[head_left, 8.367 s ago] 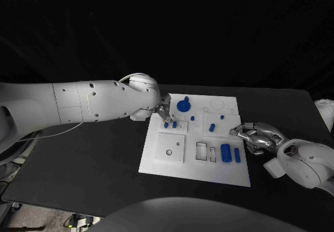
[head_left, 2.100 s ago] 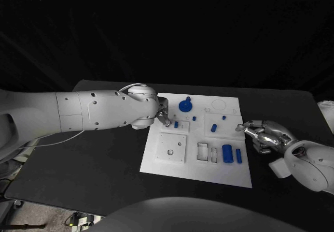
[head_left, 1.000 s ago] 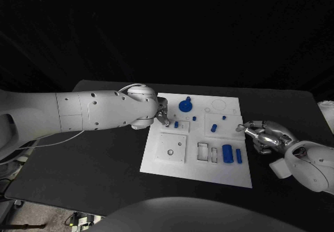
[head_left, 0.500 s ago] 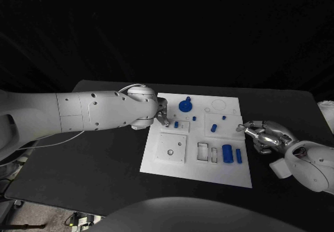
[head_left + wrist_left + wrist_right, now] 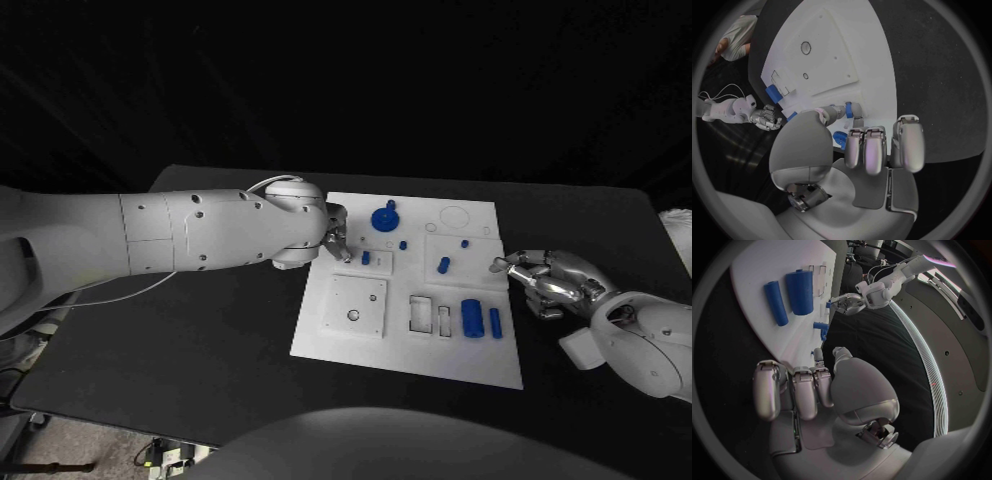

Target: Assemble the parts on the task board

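Blocking the back part of the board's left edge, the bulky left arm (image 5: 202, 230) reaches in, its left hand (image 5: 338, 238) at the task board (image 5: 411, 350) by a small blue peg (image 5: 365, 257); whether the fingers pinch anything I cannot tell. Above the black table (image 5: 173, 330), the right hand (image 5: 541, 282) hovers curled just off the board's right edge, apparently holding nothing. Two blue cylinders (image 5: 472, 317) lie beside empty rectangular slots (image 5: 420, 312); a blue knob (image 5: 384, 217) stands further back.

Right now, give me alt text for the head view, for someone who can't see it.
A white rectangular task board lies on a black table, carrying small blue parts. The left hand reaches over the back part of its left edge beside a blue peg; the right hand hovers off its right edge.
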Tool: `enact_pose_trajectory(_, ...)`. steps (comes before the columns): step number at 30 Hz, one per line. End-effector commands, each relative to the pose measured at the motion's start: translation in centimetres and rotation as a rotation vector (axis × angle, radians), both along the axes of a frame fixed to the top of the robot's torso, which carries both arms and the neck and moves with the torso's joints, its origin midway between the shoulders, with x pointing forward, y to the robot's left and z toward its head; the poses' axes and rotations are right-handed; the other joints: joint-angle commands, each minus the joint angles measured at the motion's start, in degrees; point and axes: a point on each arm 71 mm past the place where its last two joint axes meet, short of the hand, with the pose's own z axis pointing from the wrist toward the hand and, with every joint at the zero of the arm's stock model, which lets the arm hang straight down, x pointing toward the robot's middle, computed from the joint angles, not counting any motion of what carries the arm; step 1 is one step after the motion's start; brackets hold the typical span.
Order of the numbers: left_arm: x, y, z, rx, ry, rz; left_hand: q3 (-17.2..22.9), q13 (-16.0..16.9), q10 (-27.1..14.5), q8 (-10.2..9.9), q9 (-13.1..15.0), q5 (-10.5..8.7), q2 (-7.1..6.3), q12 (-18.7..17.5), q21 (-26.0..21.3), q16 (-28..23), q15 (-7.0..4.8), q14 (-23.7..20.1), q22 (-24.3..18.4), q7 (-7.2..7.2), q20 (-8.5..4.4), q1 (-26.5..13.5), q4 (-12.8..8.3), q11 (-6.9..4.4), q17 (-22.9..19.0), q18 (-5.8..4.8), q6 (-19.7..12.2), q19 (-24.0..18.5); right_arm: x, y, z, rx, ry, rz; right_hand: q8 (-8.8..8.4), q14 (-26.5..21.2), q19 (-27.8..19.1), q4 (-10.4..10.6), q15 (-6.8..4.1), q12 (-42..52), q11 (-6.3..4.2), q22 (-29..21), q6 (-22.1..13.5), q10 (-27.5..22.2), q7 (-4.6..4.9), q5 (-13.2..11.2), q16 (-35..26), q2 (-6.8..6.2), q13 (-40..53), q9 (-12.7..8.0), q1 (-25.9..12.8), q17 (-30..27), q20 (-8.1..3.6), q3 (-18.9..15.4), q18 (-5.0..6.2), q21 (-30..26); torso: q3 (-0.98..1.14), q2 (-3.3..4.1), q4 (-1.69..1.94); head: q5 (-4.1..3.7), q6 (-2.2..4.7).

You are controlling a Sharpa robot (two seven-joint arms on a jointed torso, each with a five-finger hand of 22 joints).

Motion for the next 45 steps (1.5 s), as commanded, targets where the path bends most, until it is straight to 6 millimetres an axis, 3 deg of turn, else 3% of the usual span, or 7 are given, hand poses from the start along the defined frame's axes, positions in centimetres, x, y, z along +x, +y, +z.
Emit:
enact_pose_trajectory(1, -0.09, -0.18, -0.13, -0.003, 0.003, -0.008, -2.0, 15.1, 6.2, -0.7, -0.6, 0.25, 0.49, 0.1, -0.5, 0.1, 0.40, 6.1, 12.2, 0.26, 0.18, -0.7, 0.8, 0.53, 15.1, 0.33, -0.1, 1.5, -0.11, 0.15, -0.04, 0.006, 0.005, 0.019, -0.23, 5.5, -0.3, 0.0, -0.32, -0.4, -1.90, 11.2, 0.4, 7.9, -0.03, -0.1, -0.3, -0.01, 10.9, -0.1, 0.6, 13.8, 0.06, 0.2, -0.11, -0.3, 0.03, 0.01, -0.02, 0.01, 0.01)
enact_pose_trajectory(8, -0.09, -0.28, -0.13, -0.021, -0.004, -0.006, -8.4, 15.1, 6.2, -1.9, -1.6, 0.61, 1.88, 0.1, -0.7, 0.1, 0.65, 6.1, 12.2, 0.57, 0.45, -1.9, 1.6, 0.81, 15.1, 0.37, 0.3, 1.4, -0.11, 0.18, -0.07, 0.005, 0.007, 0.019, -0.27, 5.5, -0.4, 0.0, -0.32, -0.4, -1.91, 11.2, 0.4, 7.9, -0.05, -0.1, -0.3, -0.02, 10.9, -0.1, 0.7, 13.8, 0.06, 0.4, -0.10, -0.4, 0.03, -0.02, -0.02, 0.02, 0.01)
enact_pose_trajectory(22, -0.06, -0.25, -0.21, -0.022, 0.000, -0.005, -13.5, 15.1, 6.2, -3.3, -2.7, 0.05, 3.02, 0.1, -1.0, 0.1, 0.83, 6.1, 12.1, 0.89, 0.64, -3.1, 1.8, 1.07, 15.1, 0.42, 0.2, 1.3, -0.13, 0.18, -0.13, 0.005, 0.009, 0.019, -0.32, 5.5, -0.4, -0.1, -0.33, -0.4, -1.92, 11.2, 0.5, 7.9, -0.07, -0.1, -0.3, -0.10, 10.9, -0.1, 1.0, 13.8, 0.06, 0.6, -0.10, -0.4, 0.05, -0.01, -0.03, 0.08, 0.01)
enact_pose_trajectory(33, -0.08, 0.01, -0.40, 0.004, 0.020, 0.000, -15.3, 15.1, 6.2, -3.8, -3.1, -0.17, 3.06, 0.1, -1.1, 0.1, 0.89, 6.1, 12.1, 1.01, 0.67, -3.3, 1.8, 1.13, 15.1, 0.44, 0.1, 1.3, -0.16, 0.21, -0.17, 0.005, 0.011, 0.021, -0.42, 5.5, -0.4, -0.3, -0.35, -0.4, -1.96, 11.2, 0.6, 7.9, -0.10, 0.1, -0.3, -0.32, 10.9, -0.1, 1.6, 13.8, 0.05, 1.1, -0.09, -0.4, 0.01, -0.02, -0.04, 0.07, 0.01)
enact_pose_trajectory(45, -0.14, 0.06, -0.39, -0.006, 0.014, -0.001, -21.2, 15.1, 6.2, -4.9, -4.0, -3.07, 3.62, 0.1, -1.2, 0.1, 0.92, 6.1, 12.1, 1.22, 0.75, -5.4, 1.9, 1.12, 15.1, 0.45, 0.1, 1.3, -0.17, 0.22, -0.21, 0.005, 0.013, 0.022, -0.45, 5.5, -0.4, -0.3, -0.36, -0.4, -1.97, 11.2, 0.6, 7.9, -0.10, 0.1, -0.3, -0.40, 10.9, -0.1, 1.8, 13.8, 0.05, 1.2, -0.08, -0.5, 0.02, 0.01, -0.01, -0.01, 0.01)
